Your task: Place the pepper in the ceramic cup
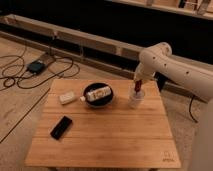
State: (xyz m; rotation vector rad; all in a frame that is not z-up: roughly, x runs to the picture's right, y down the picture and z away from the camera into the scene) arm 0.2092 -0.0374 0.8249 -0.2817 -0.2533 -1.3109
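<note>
The white ceramic cup (135, 98) stands on the wooden table (115, 140) at the back right, just right of the black bowl. My gripper (138, 86) points down directly over the cup's mouth. It is shut on the slim dark red pepper (138, 88), whose lower end hangs at or just inside the cup's rim. The white arm (165, 65) comes in from the right.
A wide black bowl (98, 101) holding a white bottle (98, 93) sits left of the cup. A small white object (67, 97) lies at the back left. A flat black device (61, 127) lies at the front left. Cables and a box lie on the floor at left.
</note>
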